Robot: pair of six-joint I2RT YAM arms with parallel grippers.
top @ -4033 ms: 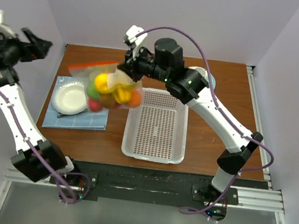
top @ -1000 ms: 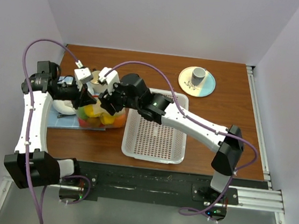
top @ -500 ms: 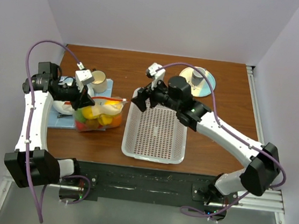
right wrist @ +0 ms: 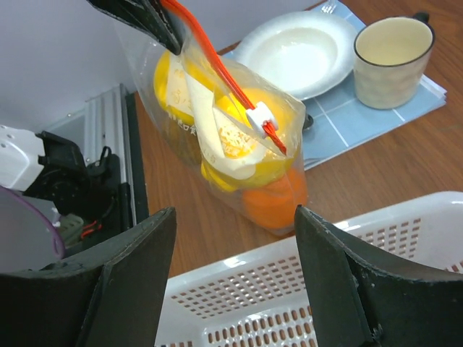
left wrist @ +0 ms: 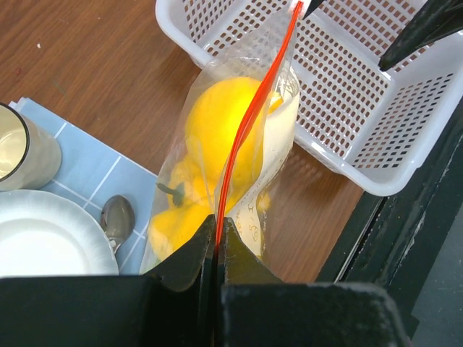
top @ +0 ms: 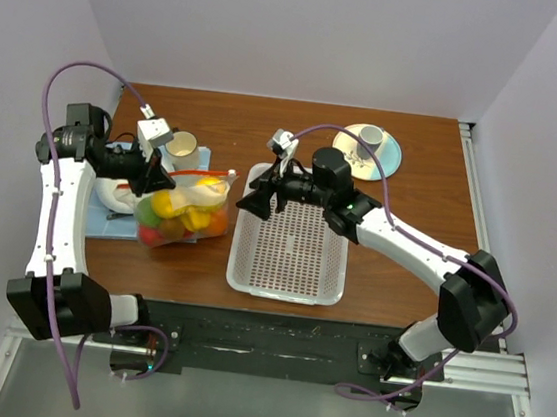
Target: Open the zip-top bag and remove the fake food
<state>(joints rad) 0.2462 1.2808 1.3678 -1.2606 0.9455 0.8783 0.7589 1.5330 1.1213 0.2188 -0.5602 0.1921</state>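
Clear, crinkly thin-plastic zip-top bag (top: 190, 204), orange-red zip strip (left wrist: 249, 123) along its top edge. Stands just to the left of the white perforated plastic basket (top: 237, 264), hung from the strip end farthest from that basket. Bulges with glossy plastic fake food (top: 171, 222) in yellow, orange, red and green. Looks zipped shut, with a small white slider (right wrist: 260, 121) at the strip's basket-side end.

Pinched in the left gripper (left wrist: 217, 235), fingers clamped flat on the strip with no gap. Right gripper (right wrist: 235, 231) spread wide and holding nothing, over the basket's left rim, facing the slider but apart from it.

Likely to handle as limp, slippery film: light in itself, sagging under the toys, stiff only along the strip. Best taken at the slider tab or the strip, not the loose walls.

Farther left of the basket: blue tiled mat (right wrist: 376, 123), white bowl (right wrist: 296, 50), cream mug (right wrist: 394, 58), metal spoon (left wrist: 116, 217).
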